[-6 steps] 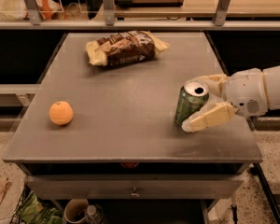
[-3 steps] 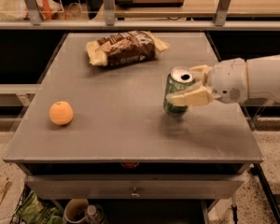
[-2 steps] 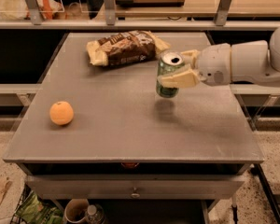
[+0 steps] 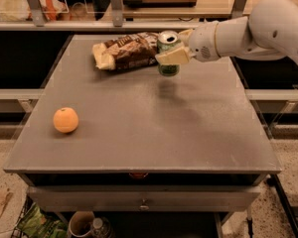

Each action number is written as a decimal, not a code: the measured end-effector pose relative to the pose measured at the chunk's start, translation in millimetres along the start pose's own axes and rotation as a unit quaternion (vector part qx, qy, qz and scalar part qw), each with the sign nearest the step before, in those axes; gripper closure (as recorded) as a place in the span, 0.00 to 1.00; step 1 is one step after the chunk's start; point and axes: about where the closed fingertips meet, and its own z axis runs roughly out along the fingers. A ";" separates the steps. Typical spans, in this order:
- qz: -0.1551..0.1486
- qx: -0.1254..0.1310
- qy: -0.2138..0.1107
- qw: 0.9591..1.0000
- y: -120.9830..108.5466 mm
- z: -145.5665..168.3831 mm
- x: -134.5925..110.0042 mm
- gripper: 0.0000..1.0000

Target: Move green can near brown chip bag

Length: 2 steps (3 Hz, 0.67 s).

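Green can (image 4: 168, 70) is held clamped between the fingers of the gripper (image 4: 175, 46), just beside the brown chip bag (image 4: 126, 51) and seemingly clear of the table (image 4: 164, 133) (a shadow is seen beneath). Released from there, it could be toppled; carried closer, the crinkly bag could be shoved.

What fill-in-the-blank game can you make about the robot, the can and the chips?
1. The robot's hand, at the table's far side, is shut on the ___ can.
2. The can is right beside the ___ chip bag.
3. The round fruit near the left edge is ___.

Missing words: green, brown, orange.
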 end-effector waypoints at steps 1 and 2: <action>0.011 0.020 0.018 1.000 -31.6 26.5 2.6 1.00; 0.048 0.030 0.026 0.998 -45.4 44.4 11.5 1.00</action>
